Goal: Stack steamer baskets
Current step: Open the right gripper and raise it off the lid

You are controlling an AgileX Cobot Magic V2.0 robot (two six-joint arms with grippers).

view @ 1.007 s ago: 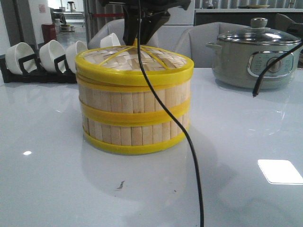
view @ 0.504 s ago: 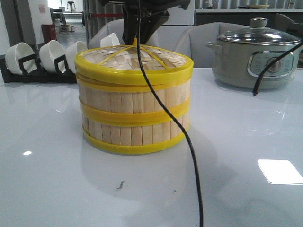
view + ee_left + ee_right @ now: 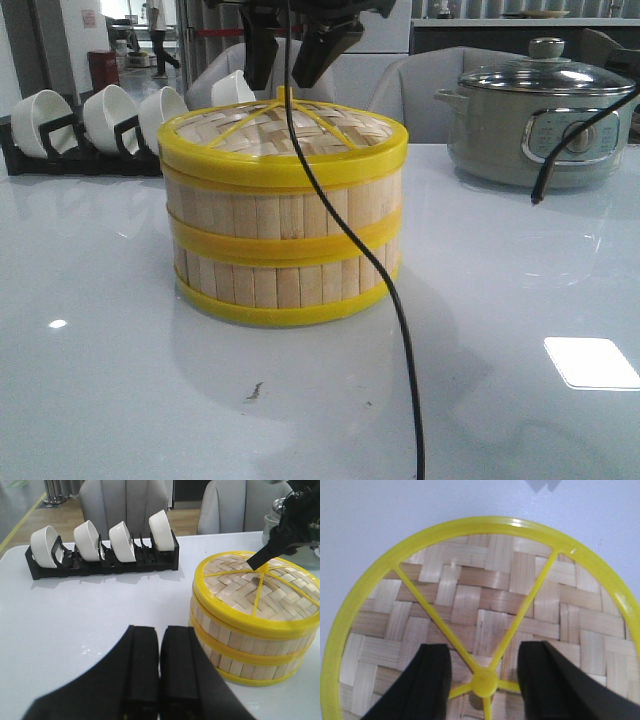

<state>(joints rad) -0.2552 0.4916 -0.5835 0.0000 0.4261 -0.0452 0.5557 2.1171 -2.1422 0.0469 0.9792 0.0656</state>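
The two steamer baskets stand stacked at the table's middle, the upper basket (image 3: pixel 280 212) on the lower basket (image 3: pixel 280 284). The woven lid (image 3: pixel 290 128) with its yellow knob (image 3: pixel 485 684) lies on top. The stack also shows in the left wrist view (image 3: pixel 250 630). My right gripper (image 3: pixel 484 652) hangs open just above the lid, one finger on each side of the knob, touching nothing. In the front view it (image 3: pixel 292 65) is over the stack. My left gripper (image 3: pixel 160 630) is shut and empty, high over the table beside the stack.
A black rack of white bowls (image 3: pixel 100 120) stands at the back left, also seen in the left wrist view (image 3: pixel 100 550). A grey electric pot (image 3: pixel 540 110) with a glass lid is at the back right. A black cable (image 3: pixel 385 290) hangs across the front. Chairs stand behind the table.
My right gripper has opened over the lid's knob. The lid stays on the stack. The baskets have not moved.
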